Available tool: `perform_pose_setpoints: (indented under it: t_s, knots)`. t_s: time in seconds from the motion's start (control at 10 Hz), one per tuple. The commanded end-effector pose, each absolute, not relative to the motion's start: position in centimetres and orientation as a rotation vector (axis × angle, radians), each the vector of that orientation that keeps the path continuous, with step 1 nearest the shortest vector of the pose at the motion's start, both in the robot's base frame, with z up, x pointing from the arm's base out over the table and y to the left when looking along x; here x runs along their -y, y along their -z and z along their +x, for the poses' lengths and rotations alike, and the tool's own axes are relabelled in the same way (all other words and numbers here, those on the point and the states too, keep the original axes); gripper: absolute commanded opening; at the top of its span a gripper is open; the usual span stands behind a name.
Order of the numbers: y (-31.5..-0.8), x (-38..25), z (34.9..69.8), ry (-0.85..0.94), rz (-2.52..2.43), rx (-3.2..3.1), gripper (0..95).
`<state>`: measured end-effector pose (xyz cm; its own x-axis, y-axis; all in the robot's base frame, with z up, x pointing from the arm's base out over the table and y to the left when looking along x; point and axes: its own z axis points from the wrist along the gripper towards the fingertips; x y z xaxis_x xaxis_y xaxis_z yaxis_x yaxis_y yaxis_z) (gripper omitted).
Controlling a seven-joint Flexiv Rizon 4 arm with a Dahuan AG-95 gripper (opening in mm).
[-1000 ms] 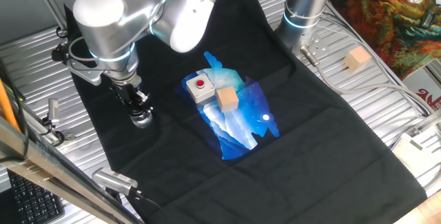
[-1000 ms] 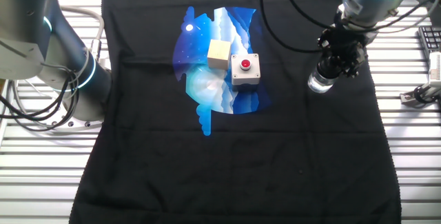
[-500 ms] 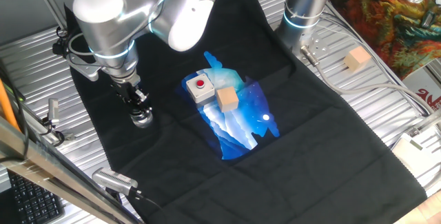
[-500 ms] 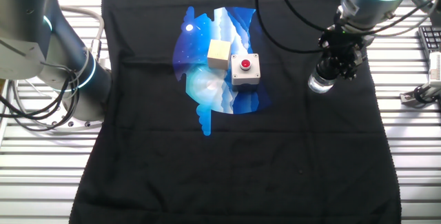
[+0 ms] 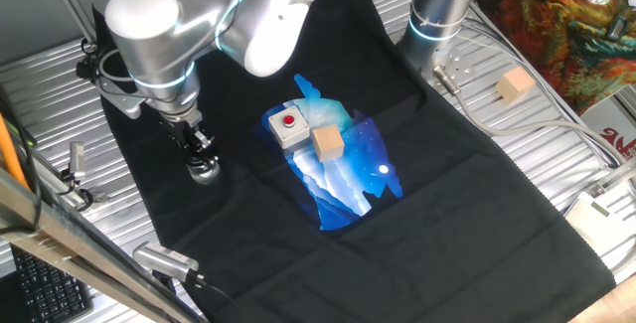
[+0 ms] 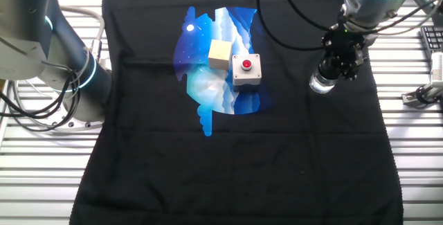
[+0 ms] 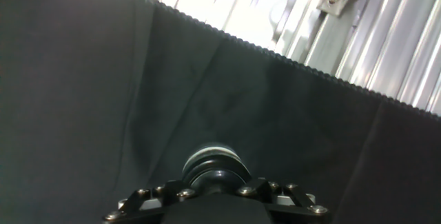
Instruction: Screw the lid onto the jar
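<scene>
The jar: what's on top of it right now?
The gripper sits directly over the jar, fingers closed around something dark at its mouth, likely the lid. The fingers cover the joint, so how far it is threaded on cannot be seen.

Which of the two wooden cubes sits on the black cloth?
The wooden cube beside the grey button box; the other cube rests off the cloth on bare metal slats.

Black cloth (image 5: 447, 194) with blue-white print, grey box (image 5: 287, 125), red button, tan cube (image 5: 327, 143)
</scene>
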<state>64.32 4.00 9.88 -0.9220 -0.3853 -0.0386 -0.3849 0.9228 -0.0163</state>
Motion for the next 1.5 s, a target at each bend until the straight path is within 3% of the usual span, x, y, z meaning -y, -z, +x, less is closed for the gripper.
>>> perform_pose_setpoints:
  t_s: [0.1, 0.4, 1.5]
  knots:
    - [-9.84, -4.05, 64.32, 0.058, -0.6, -3.041, 0.0]
    - [-9.85, -4.05, 64.33, 0.001, -0.511, -3.054, 0.0]
    - [-9.88, -4.07, 64.41, 0.08, -0.439, -3.071, 0.0]
